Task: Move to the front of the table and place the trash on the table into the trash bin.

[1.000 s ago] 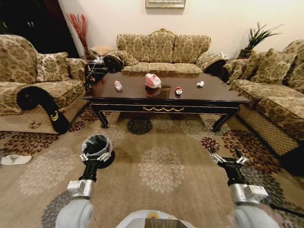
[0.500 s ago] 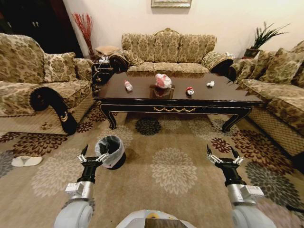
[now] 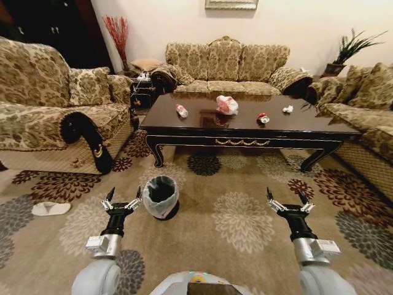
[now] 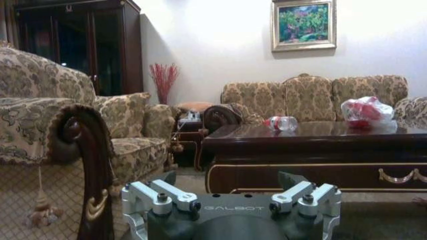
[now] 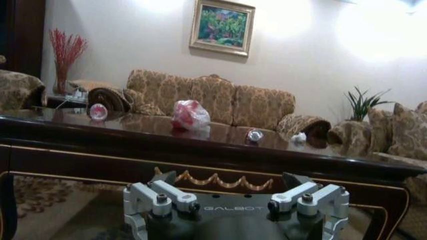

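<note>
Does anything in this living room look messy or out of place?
Yes. Litter lies on the polished table: a plastic bottle on its side, a pink-white bag, a red-white wrapper and a paper ball. A white object lies on the carpet near the left sofa.

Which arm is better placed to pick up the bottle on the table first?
Probably left. The bottle lies toward the table's left end, on the left gripper's side; the right gripper is farther across. Both have open fingers and hold nothing.
</note>
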{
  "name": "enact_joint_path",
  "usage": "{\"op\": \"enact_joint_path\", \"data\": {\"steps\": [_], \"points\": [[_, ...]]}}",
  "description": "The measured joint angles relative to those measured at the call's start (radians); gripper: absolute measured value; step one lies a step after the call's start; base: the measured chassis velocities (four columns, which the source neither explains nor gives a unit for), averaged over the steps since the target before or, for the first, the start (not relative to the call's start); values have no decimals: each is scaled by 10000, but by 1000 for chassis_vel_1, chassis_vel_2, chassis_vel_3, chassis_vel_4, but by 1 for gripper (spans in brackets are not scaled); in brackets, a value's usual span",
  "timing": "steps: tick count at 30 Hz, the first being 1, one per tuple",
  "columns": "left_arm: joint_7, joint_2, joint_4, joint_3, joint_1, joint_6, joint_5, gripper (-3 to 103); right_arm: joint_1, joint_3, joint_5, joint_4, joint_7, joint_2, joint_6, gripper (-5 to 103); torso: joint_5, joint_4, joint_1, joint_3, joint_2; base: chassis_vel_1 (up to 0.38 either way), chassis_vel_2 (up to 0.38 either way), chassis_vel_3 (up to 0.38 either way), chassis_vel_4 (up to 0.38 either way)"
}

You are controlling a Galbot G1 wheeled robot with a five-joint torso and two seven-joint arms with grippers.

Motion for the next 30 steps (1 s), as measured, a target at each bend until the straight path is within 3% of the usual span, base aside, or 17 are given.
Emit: {"op": "enact_joint_path", "data": {"steps": [12,22,25,28,29,30], "points": [[10,-46,71,-17,3,-27,-27,100,77,-9,45,-34,-177,46,-17,100,4,2,-2,-1,0,-36,38,29,-37],[62,29,223,-18,-60,88,-288,100,55,-6,-6,-8,-144,69,16,100,-2,2,-1,0,0,-192,195,183,-189],[92,272,300,-18,-149,454,-724,100,53,-32,-14,-1,-103,64,28,100,2,2,2,1,0,-232,259,234,-262],[44,894,353,-37,-462,1666,-1663,100,77,-17,-13,-6,-52,39,57,100,0,2,10,6,-3,-173,171,177,-155],[44,894,353,-37,-462,1666,-1663,100,77,-17,-13,-6,-52,39,57,100,0,2,10,6,-3,-160,79,102,-126],[1,1139,366,-52,-617,2261,-1939,100,72,1,-8,-9,-36,22,67,100,0,3,12,7,-3,-75,79,102,-68]]}}
